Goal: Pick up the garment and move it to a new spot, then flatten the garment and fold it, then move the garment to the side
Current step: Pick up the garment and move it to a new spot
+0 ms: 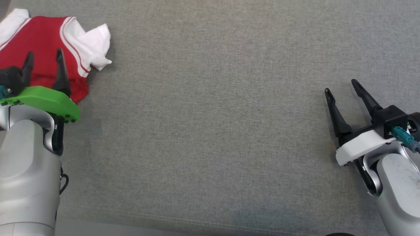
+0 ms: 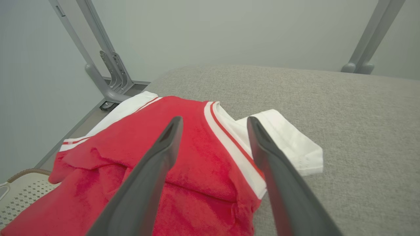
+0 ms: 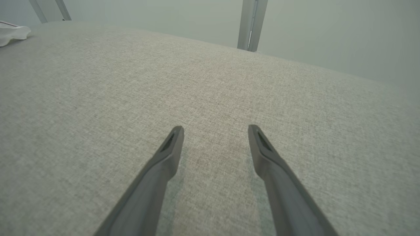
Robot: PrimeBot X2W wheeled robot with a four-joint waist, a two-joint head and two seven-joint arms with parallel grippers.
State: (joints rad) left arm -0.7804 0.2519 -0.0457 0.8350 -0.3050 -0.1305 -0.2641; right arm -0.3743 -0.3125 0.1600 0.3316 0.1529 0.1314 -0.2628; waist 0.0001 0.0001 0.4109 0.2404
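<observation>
Red-and-white folded knit garment (image 1: 42, 36) is laid far left, seemingly set aside; left gripper (image 1: 45, 52) and right gripper (image 1: 341, 85) are held spread-jawed, empty.

Head view: high above the counter (image 1: 210, 137), facing almost straight down from over its near edge. Left wrist view: low and close, looking along the left fingers (image 2: 151, 186) over the shirt (image 2: 197, 154) by the left edge. Right wrist view: low, facing the far edge. All three views share the shirt's white sleeve.
</observation>
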